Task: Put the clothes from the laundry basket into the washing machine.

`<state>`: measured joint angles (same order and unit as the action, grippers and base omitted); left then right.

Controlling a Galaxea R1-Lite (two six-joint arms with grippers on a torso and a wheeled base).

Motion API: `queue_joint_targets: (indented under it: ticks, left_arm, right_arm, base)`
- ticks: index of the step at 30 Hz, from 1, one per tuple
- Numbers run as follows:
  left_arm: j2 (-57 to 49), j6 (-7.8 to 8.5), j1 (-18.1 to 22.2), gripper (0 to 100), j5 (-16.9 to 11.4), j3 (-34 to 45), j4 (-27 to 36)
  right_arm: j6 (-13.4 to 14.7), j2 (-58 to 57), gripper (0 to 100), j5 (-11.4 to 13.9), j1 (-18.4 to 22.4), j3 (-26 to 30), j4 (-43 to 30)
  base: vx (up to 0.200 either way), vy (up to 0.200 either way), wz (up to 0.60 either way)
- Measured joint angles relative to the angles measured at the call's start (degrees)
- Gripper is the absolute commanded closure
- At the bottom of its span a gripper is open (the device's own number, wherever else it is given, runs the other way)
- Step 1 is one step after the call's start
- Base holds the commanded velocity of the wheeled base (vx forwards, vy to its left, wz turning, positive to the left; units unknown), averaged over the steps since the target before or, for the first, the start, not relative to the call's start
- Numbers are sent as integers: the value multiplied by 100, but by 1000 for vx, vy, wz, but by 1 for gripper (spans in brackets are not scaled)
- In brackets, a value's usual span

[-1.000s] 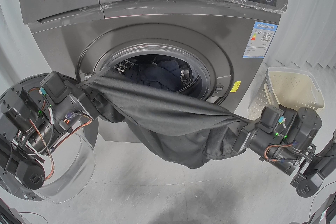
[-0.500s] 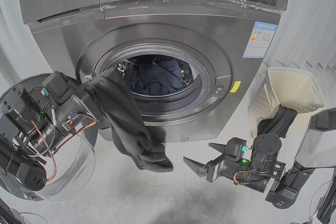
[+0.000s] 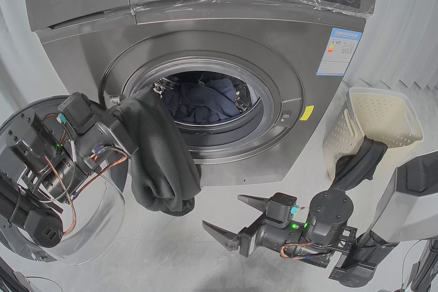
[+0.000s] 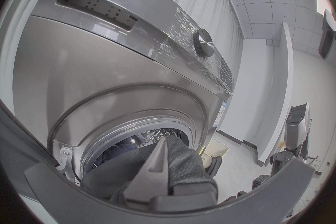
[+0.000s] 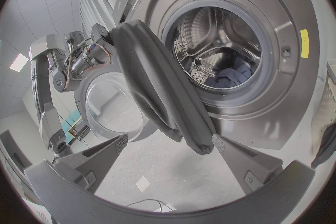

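Mid-load: the left gripper (image 4: pixel 167 158) pinches one end of a limp, dark knit garment (image 3: pixel 159 160) at the washing machine's (image 3: pixel 219 42) round opening, the rest sagging below it, outside the ribbed steel drum (image 5: pixel 210 35). The right gripper (image 3: pixel 222 211), jaws wide and empty, sits near the hanging fold. The next move, likely, is to lift that slack in over the lip, while another dark piece (image 3: pixel 360 165) drapes over the rim of the perforated laundry basket (image 3: pixel 388 119) behind it.

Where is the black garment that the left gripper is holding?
In the head view the black garment hangs from the left gripper on the robot's left, in front of the left edge of the washing machine's door opening. Its lower end dangles outside the drum.
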<state>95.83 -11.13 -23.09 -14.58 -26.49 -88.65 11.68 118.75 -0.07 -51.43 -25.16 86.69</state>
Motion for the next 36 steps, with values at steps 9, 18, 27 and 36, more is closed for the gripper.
queue_joint_targets:
  ticks: [9, 18, 27, 36]
  left_arm:
    - [185, 5, -67, 100, 210, -82, -20]
    - [362, 7, -130, 100, 416, -217, -24]
    - [439, 10, -183, 100, 486, -300, -28]
    - [441, 7, -216, 100, 492, -311, -28]
  right_arm:
    - [-35, 267, 0, 17, -210, -926, 13]
    - [-115, 801, 0, 62, -474, -1825, -48]
    - [-227, 1408, 0, 61, -483, -2883, -246]
    - [-257, 1879, 0, 5, -427, -3578, -391]
  base:
    - [0, 0, 0]
    - [0, 0, 0]
    - [0, 0, 0]
    - [0, 0, 0]
